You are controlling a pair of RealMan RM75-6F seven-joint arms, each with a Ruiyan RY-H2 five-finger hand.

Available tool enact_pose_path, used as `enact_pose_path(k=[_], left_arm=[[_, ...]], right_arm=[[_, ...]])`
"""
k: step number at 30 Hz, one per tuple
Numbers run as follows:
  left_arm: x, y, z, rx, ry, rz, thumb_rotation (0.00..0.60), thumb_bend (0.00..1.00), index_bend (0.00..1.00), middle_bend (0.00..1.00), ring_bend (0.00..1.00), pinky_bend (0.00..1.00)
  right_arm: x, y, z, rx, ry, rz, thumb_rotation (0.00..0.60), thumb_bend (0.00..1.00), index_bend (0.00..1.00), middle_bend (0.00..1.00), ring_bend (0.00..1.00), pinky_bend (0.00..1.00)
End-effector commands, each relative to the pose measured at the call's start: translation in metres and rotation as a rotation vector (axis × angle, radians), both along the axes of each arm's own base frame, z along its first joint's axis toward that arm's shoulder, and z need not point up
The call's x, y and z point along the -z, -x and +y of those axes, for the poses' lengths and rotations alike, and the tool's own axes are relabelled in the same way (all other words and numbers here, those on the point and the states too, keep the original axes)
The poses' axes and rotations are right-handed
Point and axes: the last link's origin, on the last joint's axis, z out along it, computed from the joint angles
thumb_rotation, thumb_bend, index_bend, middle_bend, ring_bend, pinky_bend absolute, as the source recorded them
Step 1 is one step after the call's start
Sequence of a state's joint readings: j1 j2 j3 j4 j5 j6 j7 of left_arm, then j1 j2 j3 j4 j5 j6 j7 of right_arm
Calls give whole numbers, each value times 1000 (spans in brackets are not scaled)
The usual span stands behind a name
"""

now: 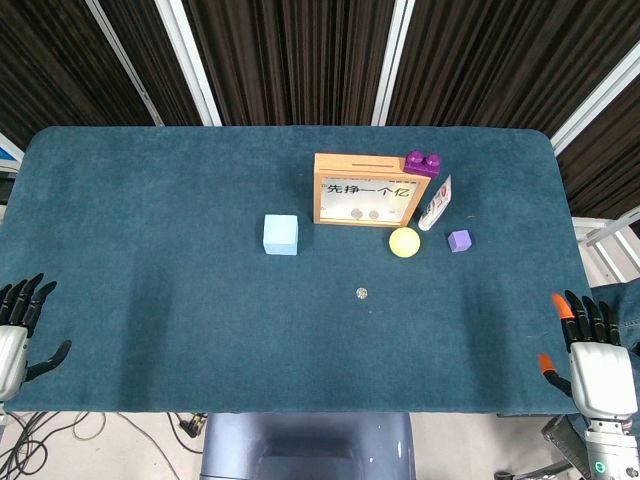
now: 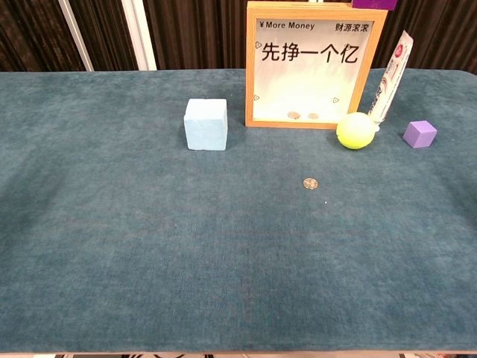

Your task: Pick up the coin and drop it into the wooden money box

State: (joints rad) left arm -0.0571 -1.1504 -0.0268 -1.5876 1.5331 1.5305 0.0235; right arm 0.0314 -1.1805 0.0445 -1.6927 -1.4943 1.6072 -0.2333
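A small coin (image 1: pixel 362 293) (image 2: pixel 310 183) lies flat on the teal cloth, in front of the wooden money box (image 1: pixel 364 189) (image 2: pixel 313 66). The box stands upright with a clear front pane, Chinese lettering and two coins visible inside at the bottom. My left hand (image 1: pixel 18 330) hangs at the table's near left edge with fingers spread and nothing in it. My right hand (image 1: pixel 590 352) is at the near right edge, fingers apart, orange-tipped, holding nothing. Both hands are far from the coin and show only in the head view.
A light blue cube (image 1: pixel 281 235) (image 2: pixel 206 124) sits left of the box. A yellow ball (image 1: pixel 404 242) (image 2: pixel 355 130), a small purple cube (image 1: pixel 459 240) (image 2: pixel 419 133) and a white tube (image 1: pixel 435 203) (image 2: pixel 390 77) lie to its right. A purple toy brick (image 1: pixel 421 162) rests on the box's top corner.
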Motion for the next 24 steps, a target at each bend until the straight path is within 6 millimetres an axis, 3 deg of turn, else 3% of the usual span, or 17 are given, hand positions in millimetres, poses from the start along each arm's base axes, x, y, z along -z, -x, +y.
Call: enact_pose_path(k=[1, 8, 19, 24], left_arm=[[0, 0, 0, -1, 1, -4, 600, 258, 107, 2, 0, 15], [2, -2, -1, -11, -1, -31, 600, 258, 107, 3, 0, 14], [1, 1, -1, -43, 3, -66, 600, 280, 120, 3, 0, 15], [1, 1, -1, -54, 5, -77, 600, 281, 123, 3, 0, 15]], right_arm=[[2, 1, -1, -12, -7, -9, 600, 371, 102, 71, 0, 0], [15, -6, -12, -38, -59, -94, 600, 371, 117, 71, 0, 0], [61, -54, -89, -73, -325, -141, 600, 371, 124, 72, 0, 0], [80, -73, -114, -97, -383, -108, 600, 371, 130, 72, 0, 0]])
